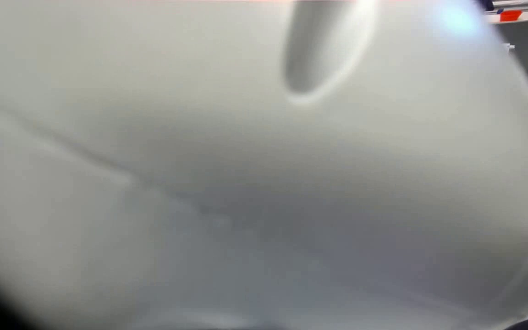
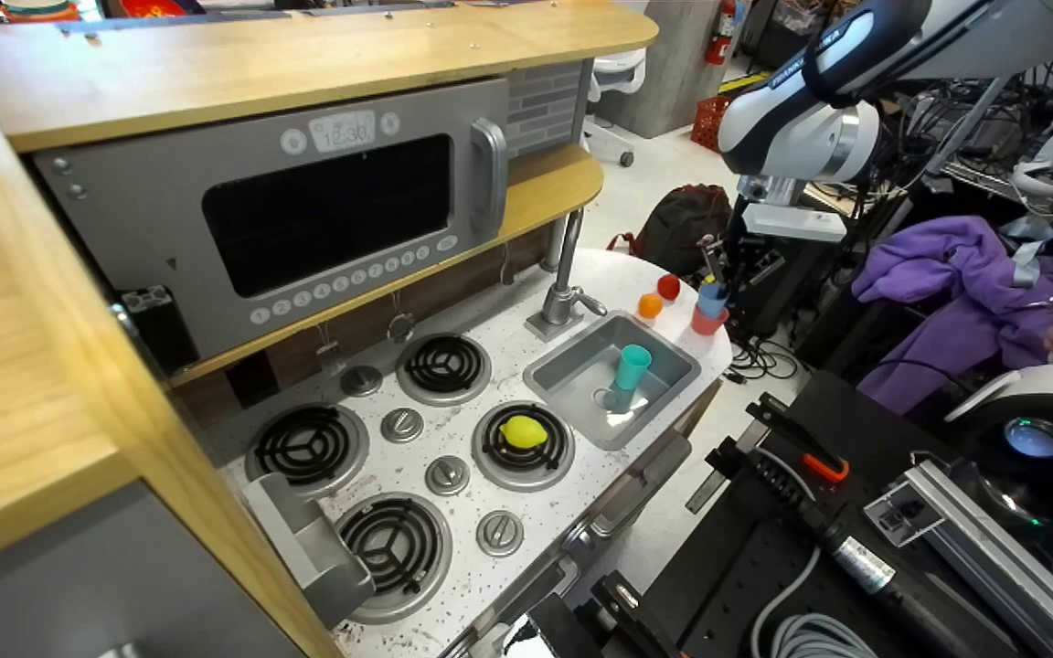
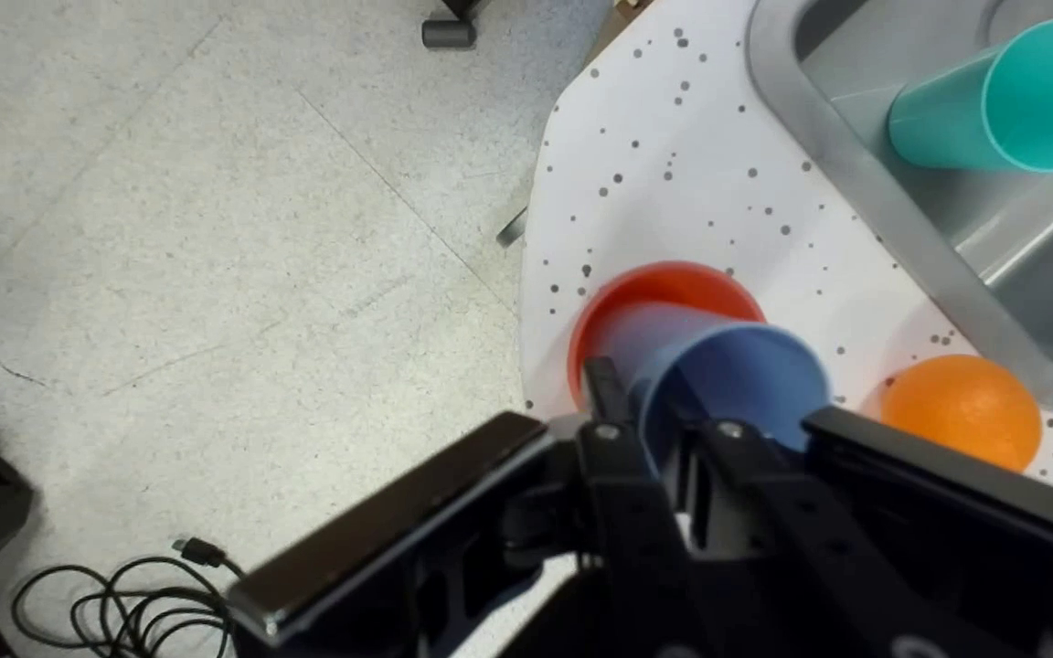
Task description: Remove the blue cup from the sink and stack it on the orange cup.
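The blue cup is held over the orange cup at the rounded end of the counter. In the wrist view, the blue cup has its lower end inside the mouth of the orange cup; how deep it sits I cannot tell. My gripper is shut on the blue cup's wall, one finger inside and one outside. The gripper also shows in an exterior view. The sink holds a teal cup, also seen in the wrist view.
An orange ball and a red ball lie beside the cups. The faucet and shelf edge stand near the sink. A yellow lemon lies on a burner. A blurred pale surface fills most of an exterior view.
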Controlling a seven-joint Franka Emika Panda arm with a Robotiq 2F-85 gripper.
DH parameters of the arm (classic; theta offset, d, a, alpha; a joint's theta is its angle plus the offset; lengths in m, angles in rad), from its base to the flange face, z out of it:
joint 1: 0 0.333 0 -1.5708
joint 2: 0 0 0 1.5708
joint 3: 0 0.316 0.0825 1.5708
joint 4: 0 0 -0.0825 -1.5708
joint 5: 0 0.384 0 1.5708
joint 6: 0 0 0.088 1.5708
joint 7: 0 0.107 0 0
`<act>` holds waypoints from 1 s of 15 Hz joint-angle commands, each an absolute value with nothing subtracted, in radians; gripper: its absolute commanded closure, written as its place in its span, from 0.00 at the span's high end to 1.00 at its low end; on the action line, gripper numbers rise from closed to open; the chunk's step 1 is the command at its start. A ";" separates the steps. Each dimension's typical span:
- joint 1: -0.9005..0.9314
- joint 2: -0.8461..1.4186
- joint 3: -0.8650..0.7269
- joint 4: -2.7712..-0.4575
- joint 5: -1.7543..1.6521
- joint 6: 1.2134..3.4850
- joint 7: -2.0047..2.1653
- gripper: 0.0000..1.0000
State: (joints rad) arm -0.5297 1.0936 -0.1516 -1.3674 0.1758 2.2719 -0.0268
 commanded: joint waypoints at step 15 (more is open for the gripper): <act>-0.513 0.850 -0.116 -1.642 0.186 2.283 -0.157 1.00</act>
State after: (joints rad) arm -0.5148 1.0005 -0.1237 -1.4532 0.1757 2.2578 -0.0836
